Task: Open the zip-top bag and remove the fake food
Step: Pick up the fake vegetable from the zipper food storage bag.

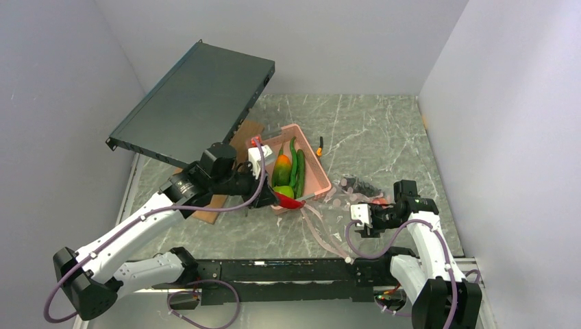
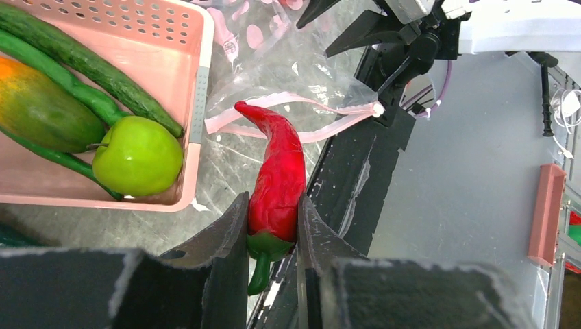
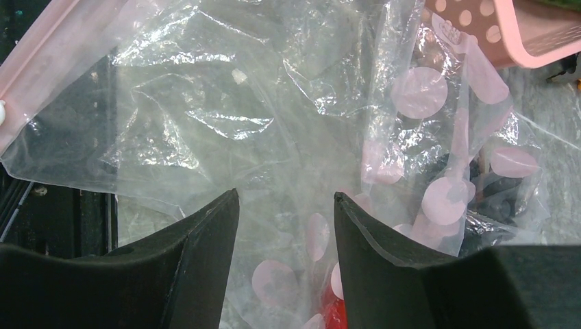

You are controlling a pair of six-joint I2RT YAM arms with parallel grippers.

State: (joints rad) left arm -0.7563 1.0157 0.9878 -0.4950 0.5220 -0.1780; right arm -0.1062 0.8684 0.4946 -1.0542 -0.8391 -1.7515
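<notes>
Currently on the tabletop (image 1: 384, 130), by item.

Zip-top bag (image 3: 240, 103), one: clear film with pink dots and a pink zip strip. It lies crumpled between the pink basket (image 1: 318, 175) and the right arm, mouth towards the near edge. Judged very light, limp and slippery. It should be best taken by the stiffer zip strip or a bottom corner, since loose film would slide out of a pinch.

Fake food, judged hollow hard plastic: light, rigid, smooth, not fragile.
- Red chili pepper (image 2: 277, 171), one. The left tool (image 2: 273, 205) is closed on its thick shoulder just above the green stem, beside the basket's corner. The tapered tip would slip, so the shoulder is the right place.
- Green apple (image 2: 137, 154), one, in the basket. Round, so it needs a grip across the middle.
- Long green pods (image 2: 89, 65), at least two, in the basket.
- Orange-and-green fruit (image 2: 41, 110), one, in the basket.
- Dark grape bunch (image 1: 360, 185), one, under the film.
- Red piece (image 3: 336, 315), one seen in the bag. Any others cannot be counted.

Right tool (image 3: 284, 226): jaws apart over the bag, gripping nothing.
</notes>
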